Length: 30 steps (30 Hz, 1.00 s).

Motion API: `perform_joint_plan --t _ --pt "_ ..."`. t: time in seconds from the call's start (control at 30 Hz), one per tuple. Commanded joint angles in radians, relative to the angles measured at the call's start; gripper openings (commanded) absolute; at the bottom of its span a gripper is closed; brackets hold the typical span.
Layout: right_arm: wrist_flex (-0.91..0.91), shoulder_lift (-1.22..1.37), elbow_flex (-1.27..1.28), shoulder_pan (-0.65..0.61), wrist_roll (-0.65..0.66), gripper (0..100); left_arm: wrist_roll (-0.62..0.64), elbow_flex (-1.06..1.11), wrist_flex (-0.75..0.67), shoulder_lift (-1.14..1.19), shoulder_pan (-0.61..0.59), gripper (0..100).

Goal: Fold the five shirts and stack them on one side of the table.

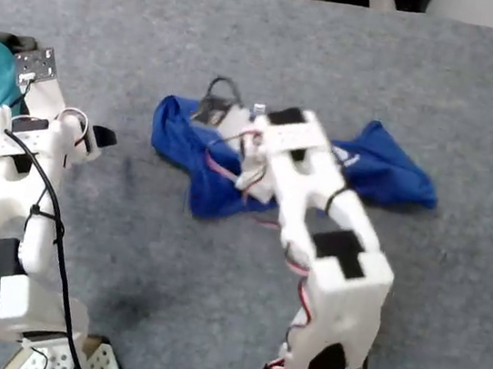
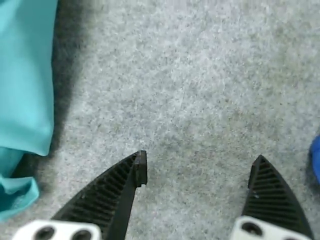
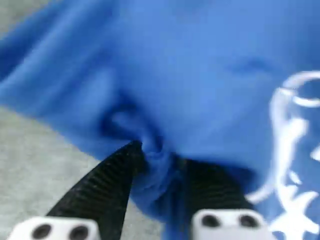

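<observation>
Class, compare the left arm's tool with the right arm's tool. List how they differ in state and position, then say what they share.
The left tool is open and holds nothing; the right tool is shut on a bunch of the blue shirt. The left tool hangs over the bare grey table beside the teal cloth; the right tool sits at the blue shirt mid-table. Both are black, ridged and set on white mounts.
</observation>
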Motion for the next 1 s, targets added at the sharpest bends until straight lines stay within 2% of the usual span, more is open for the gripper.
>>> perform_joint_plan --t 0.0,0.1,0.2,0.27,0.37,0.43,0.5,0.67,0.87,0.97 --pt "0.069 0.084 -0.18 0.121 -0.008 3.8 0.003 -0.045 0.003 -0.003 -0.007 33" --pt "0.196 0.136 -0.364 0.196 0.006 4.1 0.003 -0.045 0.003 -0.002 -0.007 33" --pt "0.353 0.179 -0.536 0.241 0.104 5.2 0.003 -0.045 0.003 -0.002 -0.005 33" --pt "0.476 0.197 -0.648 0.253 0.14 11.1 0.003 -0.045 0.003 -0.002 -0.004 33" --pt "0.617 0.213 -0.771 0.262 0.221 25.7 0.003 -0.045 0.003 -0.002 -0.004 33" --pt "0.626 0.199 -0.788 0.267 0.273 34.1 0.003 -0.045 0.003 -0.002 -0.004 33" --pt "0.626 0.154 -0.783 0.275 0.275 37.6 0.003 -0.045 0.003 -0.002 -0.004 33" --pt "0.626 -0.03 -0.674 0.273 0.273 31.5 0.003 -0.047 0.002 -0.002 -0.002 33" --pt "0.62 -0.338 -0.274 0.187 0.278 6.6 0.003 -0.047 -0.003 -0.002 0.001 33" --pt "0.591 -0.45 -0.051 0.123 0.276 7.9 0.003 -0.047 -0.005 -0.002 0.004 33"
